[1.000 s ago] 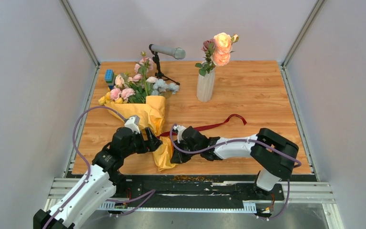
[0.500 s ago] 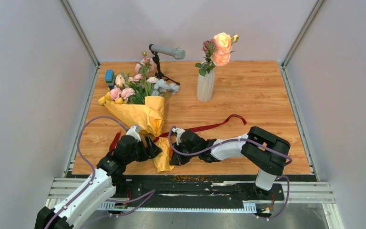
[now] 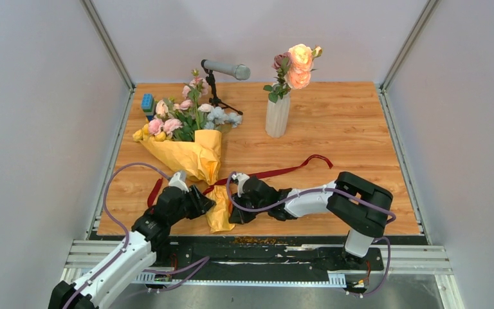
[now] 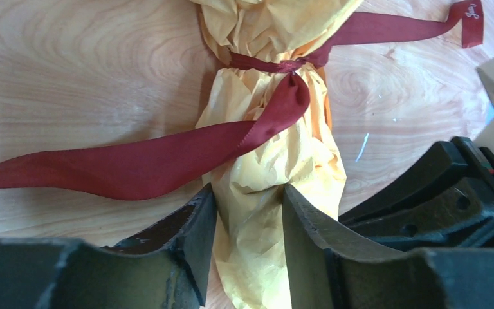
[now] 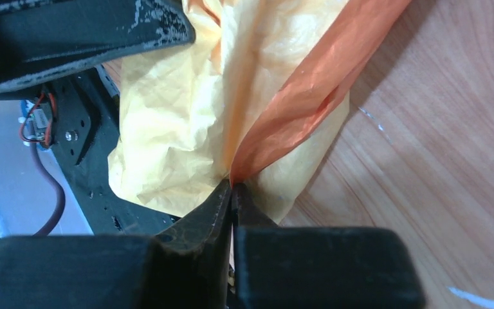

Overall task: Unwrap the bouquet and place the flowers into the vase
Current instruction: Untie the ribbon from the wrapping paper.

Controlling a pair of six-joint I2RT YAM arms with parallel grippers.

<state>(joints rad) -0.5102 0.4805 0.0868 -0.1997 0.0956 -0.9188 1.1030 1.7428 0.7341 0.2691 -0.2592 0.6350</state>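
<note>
Currently unwrapping: right fingers [image 5: 222, 206] are pinching crinkled orange-yellow paper wrap [image 4: 296, 161]; left fingers [image 4: 193, 225] are straddling its tail, grip unclear; knotted dark red ribbon [image 4: 167, 161] likely needing loosening next.

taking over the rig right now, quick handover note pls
Left gripper: jaws apart, straddling the bouquet's paper tail at the near edge.
Right gripper: shut on a fold of that paper.
Ribbon: ends loose, still knotted round the wrap.
Vase: upright at the far side, a few flowers already in.
To do: untie, unwrap, move the rest of the flowers over.
</note>
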